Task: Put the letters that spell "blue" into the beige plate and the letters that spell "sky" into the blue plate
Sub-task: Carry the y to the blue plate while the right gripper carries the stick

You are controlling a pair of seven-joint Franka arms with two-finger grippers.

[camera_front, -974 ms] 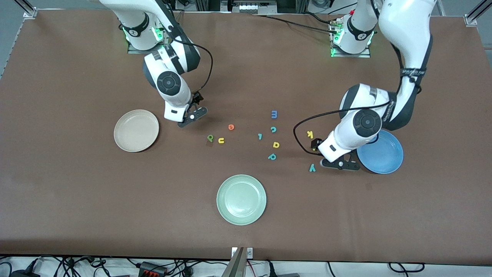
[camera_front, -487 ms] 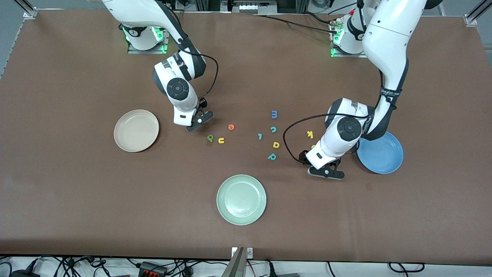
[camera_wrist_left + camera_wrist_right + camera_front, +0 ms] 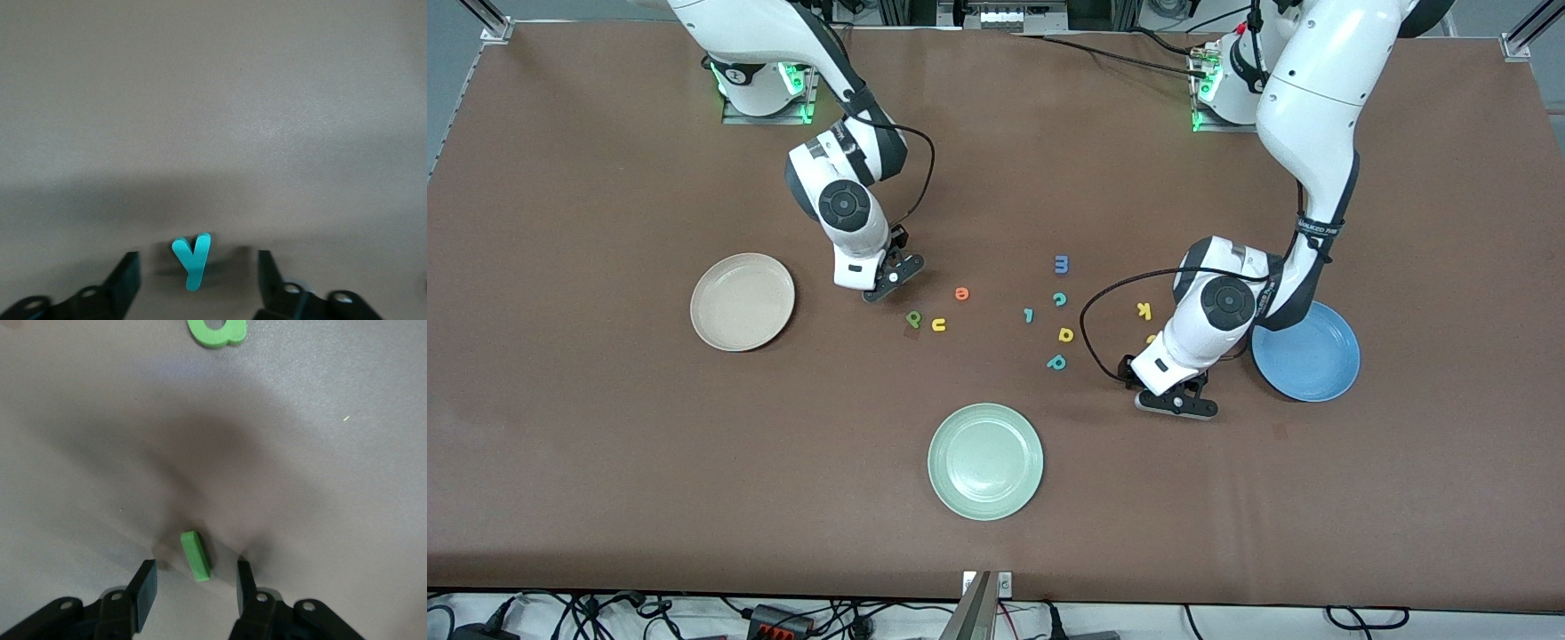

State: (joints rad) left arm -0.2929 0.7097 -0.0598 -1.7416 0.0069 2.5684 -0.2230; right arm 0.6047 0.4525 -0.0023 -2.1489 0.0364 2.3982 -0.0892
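**Both grippers low over letters, fingers still apart**

From the front view we see the right gripper [image 3: 891,283] down at the table between the beige plate [image 3: 743,301] and the green b [image 3: 913,317], with the yellow u [image 3: 938,324] and orange e [image 3: 961,293] close by. The left gripper [image 3: 1176,397] sits low beside the blue plate [image 3: 1305,350], toward the middle of the table. The yellow k [image 3: 1144,310] lies near it, and a yellow sliver [image 3: 1152,339] peeks out from under the left wrist. The three plates hold no letters. The pale green plate [image 3: 985,460] lies nearest the camera.

In the left wrist view we find the teal y [image 3: 192,259] flat on the table between the open fingers [image 3: 123,280], touching neither.

In the right wrist view the thin green bar [image 3: 195,555] lies between the open fingers [image 3: 143,587], with gaps on both sides.
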